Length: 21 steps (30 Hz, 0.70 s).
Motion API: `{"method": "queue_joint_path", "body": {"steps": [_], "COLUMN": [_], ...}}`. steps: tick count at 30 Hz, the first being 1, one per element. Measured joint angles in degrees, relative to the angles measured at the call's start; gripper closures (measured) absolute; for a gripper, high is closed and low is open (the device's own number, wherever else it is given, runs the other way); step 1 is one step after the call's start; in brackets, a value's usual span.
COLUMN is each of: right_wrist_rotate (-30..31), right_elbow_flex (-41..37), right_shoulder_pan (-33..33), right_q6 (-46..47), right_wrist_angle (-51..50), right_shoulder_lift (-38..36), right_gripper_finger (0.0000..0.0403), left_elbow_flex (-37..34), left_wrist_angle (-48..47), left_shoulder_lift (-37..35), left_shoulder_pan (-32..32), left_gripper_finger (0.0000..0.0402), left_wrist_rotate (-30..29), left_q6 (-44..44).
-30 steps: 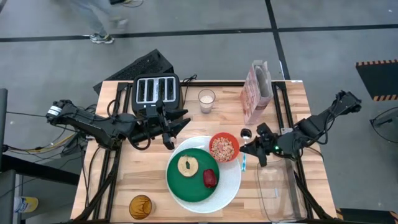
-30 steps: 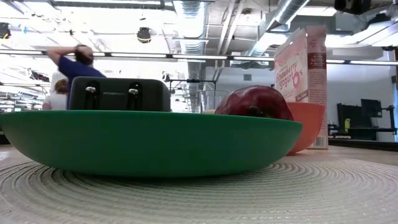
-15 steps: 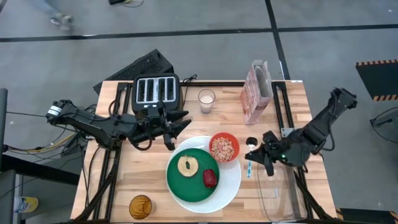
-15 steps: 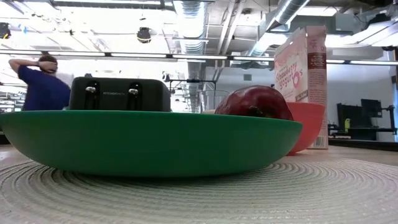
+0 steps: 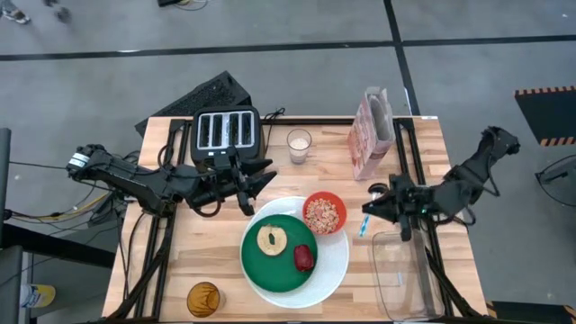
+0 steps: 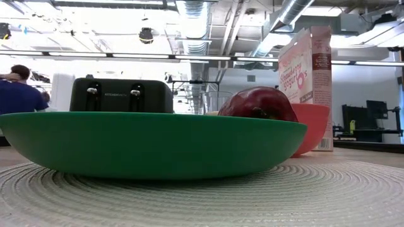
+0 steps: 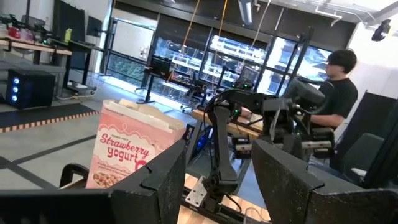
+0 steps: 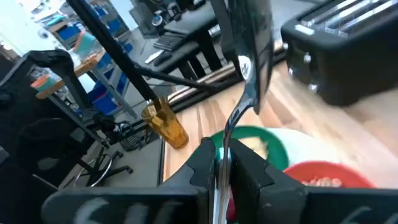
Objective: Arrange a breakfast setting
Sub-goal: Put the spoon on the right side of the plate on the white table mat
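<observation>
The green plate (image 5: pixel 270 265) lies on the large white round plate (image 5: pixel 335 268). It carries the round toasted bread (image 5: pixel 271 239) and the dark-red fruit (image 5: pixel 304 258). The red bowl (image 5: pixel 324 213), holding cereal, sits at the white plate's far right rim. My right gripper (image 5: pixel 373 209) is right of the bowl and shut on the blue-handled spoon (image 5: pixel 363 225). My left gripper (image 5: pixel 261 180) is open and empty between the toaster and the plates; it also shows in its wrist view (image 7: pixel 217 180). My right gripper pinches the spoon's metal stem (image 8: pixel 225 146) between its two fingers, coming from the table's right side. The spoon's bowl (image 8: pixel 250 31) sticks out beyond the fingertips, and the blue handle end (image 5: pixel 363 227) points toward the table's near edge. The spoon seems clear of the table.
A black toaster (image 5: pixel 227 133), a glass of milk (image 5: pixel 299 145) and a pink cereal box (image 5: pixel 371 135) stand along the far edge. An amber glass stands near left. A clear plastic container (image 5: pixel 400 270) lies near right. A person (image 6: pixel 19 94) is beyond the table.
My right gripper, shut on the spoon, has carried it from beside the white plate's right rim a little toward the table's right edge. It dipped toward the near edge first, then went back toward the far edge. A person has walked past behind the table.
</observation>
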Motion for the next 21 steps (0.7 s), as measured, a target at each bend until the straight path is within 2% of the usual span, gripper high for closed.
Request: {"method": "queue_joint_path", "body": {"steps": [10, 21], "right_wrist_rotate": [-6.4, -13.4], "right_elbow_flex": [0.0, 0.0], "right_shoulder_pan": [-8.3, -13.2], "right_q6": [-11.3, -22.2], "right_wrist_angle": [-0.1, -0.1], "right_shoulder_lift": [-8.0, -10.5], "right_gripper_finger": [0.0348, 0.0348], "left_elbow_flex": [0.0, 0.0], "left_wrist_angle": [0.0, 0.0], "left_shoulder_lift": [0.0, 0.0], "left_shoulder_pan": [0.0, 0.0], "left_gripper_finger": [0.0231, 0.0231], "left_wrist_rotate": [0.0, -1.3], "left_q6": [0.2, -0.3]}}
